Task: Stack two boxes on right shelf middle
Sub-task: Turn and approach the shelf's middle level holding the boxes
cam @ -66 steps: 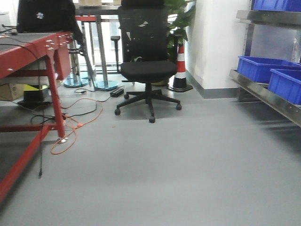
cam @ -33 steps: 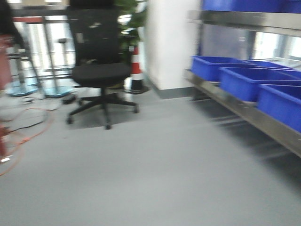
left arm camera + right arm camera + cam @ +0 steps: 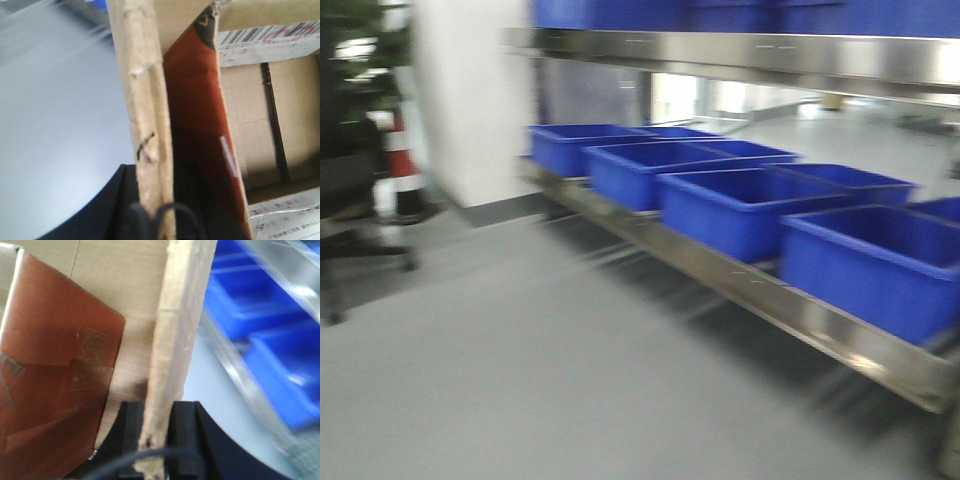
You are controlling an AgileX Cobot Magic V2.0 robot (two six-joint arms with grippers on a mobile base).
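Right wrist-mounted view first: what is the pincer doing?

The right gripper [image 3: 159,432] is clamping the top edge of a carton [image 3: 182,325] wall, one black finger pressing on each face.

And the other arm?

The left gripper [image 3: 152,222] is looking much the same, dark fingers straddling a cardboard edge, so I am judging it closed on cardboard too, though that view is smeared. I cannot tell whether both arms are sharing one carton.

Anything riding inside?

A red-brown sheet [image 3: 55,375] is leaning against the inner wall, and a barcode label [image 3: 270,42] is showing on a flap. Nothing else that I can make out.

So where is the job standing?

Not far along, I am thinking. Cardboard is hanging in the pincers, off to the side of the steel rack [image 3: 770,295], and no cardboard is sitting on any level in the front view. Setting it down and stacking are both waiting.

What is occupying the rack?

Blue bins [image 3: 740,210] are lining the lower level, and those whose insides are showing are looking empty. More blue is peeking above the upper rail [image 3: 740,55]. Which level is the middle one, I cannot tell.
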